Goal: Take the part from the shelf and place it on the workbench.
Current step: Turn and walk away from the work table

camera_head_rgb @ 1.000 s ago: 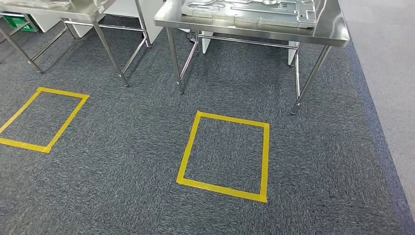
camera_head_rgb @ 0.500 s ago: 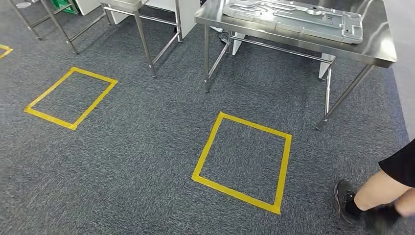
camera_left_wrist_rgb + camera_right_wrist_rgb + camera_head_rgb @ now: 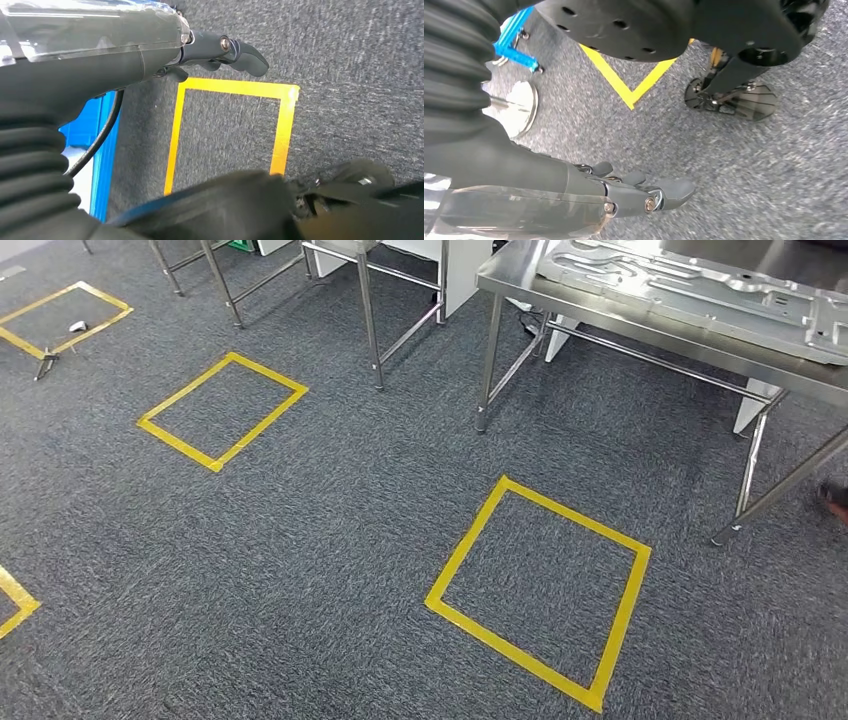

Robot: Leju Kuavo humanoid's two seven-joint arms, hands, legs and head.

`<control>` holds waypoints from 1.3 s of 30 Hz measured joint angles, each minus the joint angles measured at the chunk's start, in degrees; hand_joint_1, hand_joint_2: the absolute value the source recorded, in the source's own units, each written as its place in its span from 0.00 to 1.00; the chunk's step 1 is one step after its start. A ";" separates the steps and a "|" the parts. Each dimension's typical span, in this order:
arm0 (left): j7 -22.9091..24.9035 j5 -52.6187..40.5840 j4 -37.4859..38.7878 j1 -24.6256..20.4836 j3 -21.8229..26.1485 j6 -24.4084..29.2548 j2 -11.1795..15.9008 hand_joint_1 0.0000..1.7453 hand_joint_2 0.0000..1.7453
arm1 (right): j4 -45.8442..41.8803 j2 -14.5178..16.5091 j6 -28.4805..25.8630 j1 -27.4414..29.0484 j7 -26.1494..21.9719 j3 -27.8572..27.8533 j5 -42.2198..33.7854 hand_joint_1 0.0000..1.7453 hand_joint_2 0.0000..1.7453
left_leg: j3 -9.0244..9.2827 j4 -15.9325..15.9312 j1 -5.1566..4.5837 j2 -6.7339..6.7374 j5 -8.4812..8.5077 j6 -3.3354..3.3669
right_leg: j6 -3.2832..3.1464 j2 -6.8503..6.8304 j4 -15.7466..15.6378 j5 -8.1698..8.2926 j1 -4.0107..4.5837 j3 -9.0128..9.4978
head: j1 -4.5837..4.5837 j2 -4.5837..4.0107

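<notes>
A large flat silver metal part (image 3: 700,290) lies on the steel workbench (image 3: 610,320) at the upper right of the head view. My left hand (image 3: 220,52) hangs over the dark carpet with its fingers stretched out and holds nothing. My right hand (image 3: 639,192) also hangs low above the carpet, its fingers extended and empty. Both hands are far from the part.
Yellow tape squares (image 3: 465,550) (image 3: 180,440) (image 3: 100,295) mark the grey carpet. More steel table legs (image 3: 368,320) stand at the back. A person's shoe (image 3: 835,502) shows at the right edge. A blue frame (image 3: 97,140) stands close by my left side.
The camera has turned left, so the workbench and tape squares have slid to the right. The person's leg seen half a second ago has gone but for a shoe.
</notes>
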 joint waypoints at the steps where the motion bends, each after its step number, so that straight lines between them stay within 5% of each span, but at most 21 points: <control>1: -0.02 0.00 0.00 -0.07 0.00 0.01 -0.02 0.00 1.00 | 0.00 -0.02 -0.01 -0.06 0.01 0.01 0.01 0.00 1.00 | 1.93 -3.70 -0.09 0.97 1.32 0.18 | 0.37 -0.61 0.00 -0.24 0.05 0.31 | 0.01 0.00; 3: -0.14 0.01 0.00 -0.17 0.00 0.03 -0.05 0.00 1.00 | 0.00 -0.05 -0.02 -0.22 0.04 0.04 0.08 0.00 1.00 | 3.76 -7.30 -0.43 1.94 2.09 0.91 | 1.18 -1.55 -0.08 -0.59 0.28 0.80 | 0.01 0.00; 5: -0.25 0.02 -0.01 -0.07 0.01 0.05 -0.07 0.00 1.00 | -0.01 -0.06 -0.03 -0.56 0.09 0.08 0.17 0.00 1.00 | 3.65 -7.33 -0.65 0.77 2.10 1.86 | 1.96 -2.28 -0.32 -0.72 0.26 1.17 | 0.01 0.00; 7: -0.30 0.04 -0.01 -0.10 0.02 0.07 -0.07 0.00 1.00 | -0.03 -0.07 -0.06 -0.83 0.10 0.10 0.24 0.00 1.00 | 3.74 -7.76 -0.57 -0.37 2.41 2.71 | 2.50 -0.78 0.95 -1.95 0.01 0.90 | 0.02 0.00; 10: -0.45 0.19 0.00 -0.52 0.03 0.08 -0.22 0.00 1.00 | -0.04 -0.13 -0.05 -0.85 0.02 0.10 0.37 0.00 1.00 | 3.82 -8.02 -0.70 -1.99 2.67 3.59 | 2.39 3.34 10.93 -7.35 0.17 -3.72 | 0.03 0.00; 12: -0.71 0.46 0.00 -0.74 0.04 0.13 -0.34 0.00 1.00 | -0.04 -0.19 0.01 -1.02 0.01 0.10 0.49 0.00 1.00 | 3.96 -7.99 -1.01 -3.37 2.61 3.83 | 2.08 4.06 16.37 -8.59 0.63 -6.40 | 0.03 0.00; 14: -0.92 0.60 0.00 -1.04 0.04 0.14 -0.45 0.00 1.00 | -0.04 -0.20 -0.05 -1.15 0.14 0.11 0.66 0.00 1.00 | 4.27 -7.88 -1.25 -5.19 2.54 3.88 | 1.51 4.45 13.50 -5.26 0.93 -5.29 | 0.03 0.00; 16: -0.94 0.53 0.02 -1.35 0.04 -0.02 -0.63 0.00 1.00 | -0.03 -0.22 -0.28 -1.02 0.22 0.12 0.81 0.00 1.00 | 4.33 -7.69 -1.41 -6.94 2.43 3.75 | 0.72 6.72 5.85 -0.95 0.98 -2.38 | 0.03 0.00; 18: -0.86 0.37 0.05 -1.65 0.04 -0.27 -0.73 0.00 1.00 | -0.01 -0.26 -0.50 -0.92 0.18 0.12 0.87 0.00 1.00 | 3.79 -7.46 -1.39 -8.25 2.47 3.32 | 0.25 8.73 1.19 0.28 0.99 -0.82 | 0.03 0.00; 20: -0.72 0.15 0.07 -1.80 0.04 -0.46 -0.65 0.00 1.00 | 0.01 -0.23 -0.59 -1.13 0.08 0.11 0.86 0.00 1.00 | 3.25 -7.58 -1.25 -9.35 2.72 2.64 | 0.02 8.31 0.40 -0.06 1.06 -0.56 | 0.03 0.00; 22: -0.38 -0.07 0.05 -1.79 0.04 -0.55 -0.35 0.00 1.00 | 0.01 0.07 -0.63 -1.31 0.02 0.10 0.83 0.00 1.00 | 2.93 -7.02 -1.37 -8.10 2.32 2.00 | -0.54 7.03 -0.21 0.15 0.78 -0.08 | 0.01 0.00; 25: 0.16 -0.42 0.04 -2.09 0.04 -0.65 0.04 0.00 1.00 | 0.02 0.33 -0.64 -0.94 0.02 0.10 0.59 0.00 1.00 | -0.69 0.97 -1.50 -2.86 -2.06 1.17 | -1.34 4.31 -0.95 0.03 0.66 0.84 | -0.01 0.00; 27: 0.32 -0.61 0.04 -2.41 0.04 -0.72 0.17 0.00 1.00 | 0.02 0.33 -0.69 -0.72 -0.01 0.09 0.33 0.00 1.00 | -3.84 7.76 -1.10 -1.98 -4.66 0.74 | -1.37 2.38 -0.91 -0.32 0.74 1.10 | 0.01 0.00; 28: 0.44 -0.73 0.04 -2.48 0.04 -0.75 0.21 0.00 1.00 | 0.02 0.33 -0.73 -0.66 -0.04 0.08 0.18 0.00 1.00 | -4.32 9.04 -0.86 -1.76 -4.69 0.54 | -1.26 1.42 -0.89 -0.53 0.74 1.28 | 0.01 0.00; 29: 0.57 -0.91 0.04 -2.44 0.04 -0.78 0.22 0.00 1.00 | 0.02 0.33 -0.77 -0.65 -0.08 0.07 0.09 0.00 1.00 | -3.41 7.57 -0.65 -1.51 -3.46 0.39 | -1.12 0.63 -0.87 -0.76 0.70 1.54 | 0.01 0.00; 32: 0.93 -1.62 0.05 -1.96 -0.05 -0.95 0.25 0.00 1.00 | 0.02 0.30 -0.84 -0.56 -0.21 0.02 -0.24 0.00 1.00 | 2.76 -3.81 -0.61 1.13 1.51 0.45 | -0.34 -1.25 -0.69 -1.63 0.67 2.55 | 0.01 0.00; 34: 1.05 -2.02 0.06 -1.71 -0.13 -1.08 0.25 0.00 1.00 | 0.02 0.26 -0.86 -0.39 -0.31 -0.06 -0.40 0.00 1.00 | 4.23 -7.05 -1.06 2.47 1.94 1.32 | 0.31 -2.27 -0.62 -1.99 0.96 2.82 | 0.02 0.00; 36: 1.09 -2.25 0.06 -1.64 -0.16 -1.15 0.24 0.00 1.00 | 0.01 0.25 -0.89 -0.42 -0.39 -0.12 -0.45 0.00 1.00 | 4.02 -7.20 -1.31 1.54 1.87 2.36 | 0.92 -3.30 -0.79 -2.16 1.04 3.02 | 0.02 0.00; 39: 1.08 -2.30 0.04 -1.77 -0.17 -1.16 0.24 0.00 1.00 | 0.00 0.23 -0.92 -0.36 -0.43 -0.25 -0.28 0.00 1.00 | 4.31 -7.87 -1.13 -0.25 2.13 3.48 | 1.61 0.50 2.57 -4.63 0.59 1.75 | 0.02 0.00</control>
